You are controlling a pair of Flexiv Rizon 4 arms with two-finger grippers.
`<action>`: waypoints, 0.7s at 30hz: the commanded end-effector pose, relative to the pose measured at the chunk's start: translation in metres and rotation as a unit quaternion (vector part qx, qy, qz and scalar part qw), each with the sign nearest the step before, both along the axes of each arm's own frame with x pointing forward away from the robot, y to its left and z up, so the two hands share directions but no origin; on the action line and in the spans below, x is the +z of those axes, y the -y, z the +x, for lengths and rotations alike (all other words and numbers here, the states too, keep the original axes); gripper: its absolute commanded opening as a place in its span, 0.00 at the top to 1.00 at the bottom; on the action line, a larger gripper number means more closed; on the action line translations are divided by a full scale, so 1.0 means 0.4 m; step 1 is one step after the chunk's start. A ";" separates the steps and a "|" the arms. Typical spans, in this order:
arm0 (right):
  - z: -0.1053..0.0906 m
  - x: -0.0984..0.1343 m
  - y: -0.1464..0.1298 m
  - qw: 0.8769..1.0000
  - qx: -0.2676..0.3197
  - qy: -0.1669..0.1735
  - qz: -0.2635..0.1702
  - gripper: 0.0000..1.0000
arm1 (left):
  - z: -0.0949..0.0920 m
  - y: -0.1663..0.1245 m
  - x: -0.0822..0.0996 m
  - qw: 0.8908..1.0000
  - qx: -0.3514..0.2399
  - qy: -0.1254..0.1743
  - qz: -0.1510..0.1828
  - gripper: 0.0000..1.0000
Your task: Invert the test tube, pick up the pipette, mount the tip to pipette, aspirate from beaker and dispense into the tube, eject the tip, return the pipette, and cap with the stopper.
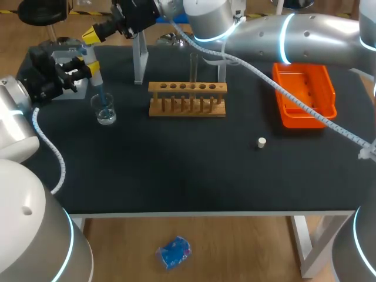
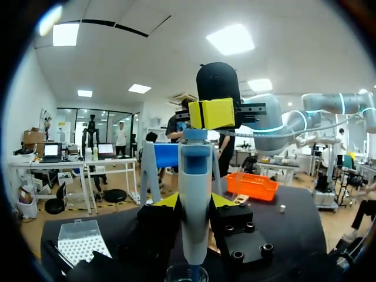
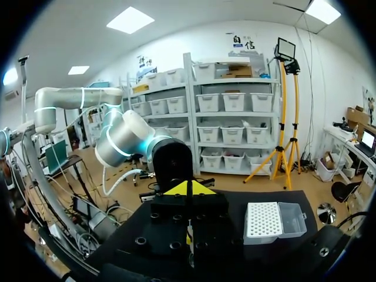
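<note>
Currently the step in hand looks like drawing liquid from the beaker [image 1: 104, 110]. The left claw [image 2: 195, 202] is closed on the body of the pipette [image 1: 97, 79] from both sides and holds it upright. Its blue tip dips down into the beaker near the left edge of the tabletop [image 1: 176, 170]. The right claw [image 1: 89, 35] reaches across from the far side. Its yellow fingers are pressed together with nothing between them, and they sit at the top of the pipette, where I judge the plunger to be.

To do this well, the left arm should hold the pipette plumb. The tip should be under the liquid but off the glass bottom, so it neither sucks air nor blocks. The right claw should ease off the plunger slowly and straight along the pipette's axis, because a sideways push could tilt the pipette or knock the beaker. Then lift straight up until the tip is above the rim before moving towards the wooden rack [image 1: 187, 88], where a clear tube [image 1: 193, 66] appears to stand upright. The stopper [image 1: 262, 142] lies alone on the tabletop, well apart from the rack and near the orange tray [image 1: 301, 68].

No label or print on the pipette, beaker, rack or tray is legible.
</note>
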State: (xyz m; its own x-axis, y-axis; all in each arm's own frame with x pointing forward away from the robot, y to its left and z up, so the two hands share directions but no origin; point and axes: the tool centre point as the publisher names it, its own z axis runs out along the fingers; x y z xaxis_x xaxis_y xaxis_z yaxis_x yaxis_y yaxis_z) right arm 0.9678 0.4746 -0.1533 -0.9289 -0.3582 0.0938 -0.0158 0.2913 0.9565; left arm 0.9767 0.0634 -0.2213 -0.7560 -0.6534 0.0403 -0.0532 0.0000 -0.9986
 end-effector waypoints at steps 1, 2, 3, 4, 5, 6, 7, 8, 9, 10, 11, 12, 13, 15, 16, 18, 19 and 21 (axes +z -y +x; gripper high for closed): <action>-0.005 -0.012 0.005 1.000 -0.001 0.001 0.000 1.00 | 0.003 -0.001 0.009 1.000 0.001 0.002 -0.002 1.00; -0.005 -0.012 0.005 1.000 -0.001 0.001 0.000 1.00 | 0.003 -0.001 0.009 1.000 0.001 0.002 -0.002 1.00; -0.006 -0.011 0.006 1.000 -0.001 0.001 -0.001 1.00 | 0.003 -0.001 0.009 1.000 0.001 0.002 -0.002 1.00; -0.006 -0.010 0.006 1.000 -0.002 0.002 0.000 1.00 | 0.003 -0.001 0.009 1.000 0.001 0.002 -0.002 1.00; -0.006 -0.008 0.006 1.000 -0.002 0.002 0.000 1.00 | 0.003 -0.001 0.009 1.000 0.001 0.002 -0.002 1.00; -0.006 -0.007 0.006 1.000 -0.002 0.003 0.000 1.00 | 0.003 -0.001 0.009 1.000 0.001 0.002 -0.002 1.00; -0.005 -0.005 0.006 1.000 -0.002 0.004 0.000 1.00 | 0.003 -0.001 0.009 1.000 0.001 0.002 -0.002 1.00; -0.005 -0.003 0.007 1.000 -0.003 0.004 0.000 1.00 | 0.003 -0.001 0.009 1.000 0.001 0.002 -0.002 1.00; -0.004 0.000 0.007 1.000 -0.003 0.006 0.000 1.00 | 0.003 -0.001 0.009 1.000 0.001 0.002 -0.002 1.00; -0.003 0.003 0.008 1.000 -0.004 0.006 0.000 1.00 | 0.003 -0.001 0.009 1.000 0.001 0.002 -0.002 1.00; -0.002 0.006 0.008 1.000 -0.004 0.008 0.000 1.00 | 0.003 -0.001 0.009 1.000 0.001 0.002 -0.002 1.00; -0.001 0.009 0.008 1.000 -0.005 0.009 0.000 1.00 | 0.003 -0.001 0.009 1.000 0.001 0.002 -0.002 1.00; 0.000 0.013 0.007 1.000 -0.005 0.010 0.001 1.00 | 0.003 -0.001 0.009 1.000 0.001 0.002 -0.002 1.00; 0.003 0.020 0.006 1.000 -0.004 0.013 0.002 1.00 | 0.003 -0.001 0.009 1.000 0.001 0.002 -0.002 1.00; 0.004 0.022 0.005 1.000 -0.004 0.014 0.002 1.00 | 0.003 -0.001 0.009 1.000 0.001 0.002 -0.002 1.00; 0.007 0.029 0.004 1.000 -0.004 0.017 0.003 1.00 | 0.003 -0.001 0.009 1.000 0.001 0.002 -0.002 1.00; 0.009 0.033 0.002 1.000 -0.003 0.019 0.004 1.00 | 0.003 -0.001 0.009 1.000 0.001 0.002 -0.002 1.00; 0.012 0.040 -0.001 1.000 -0.002 0.022 0.004 1.00 | 0.003 -0.001 0.009 1.000 0.001 0.002 -0.002 1.00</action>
State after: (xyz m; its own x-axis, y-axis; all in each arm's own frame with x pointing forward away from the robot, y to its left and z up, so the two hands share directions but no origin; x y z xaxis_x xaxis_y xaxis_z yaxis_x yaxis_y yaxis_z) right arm 0.9713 0.4749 -0.1394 -0.9341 -0.3535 0.0504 -0.0528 0.2763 0.9596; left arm 0.9778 0.0638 -0.2191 -0.7553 -0.6542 0.0393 -0.0503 -0.0019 -0.9987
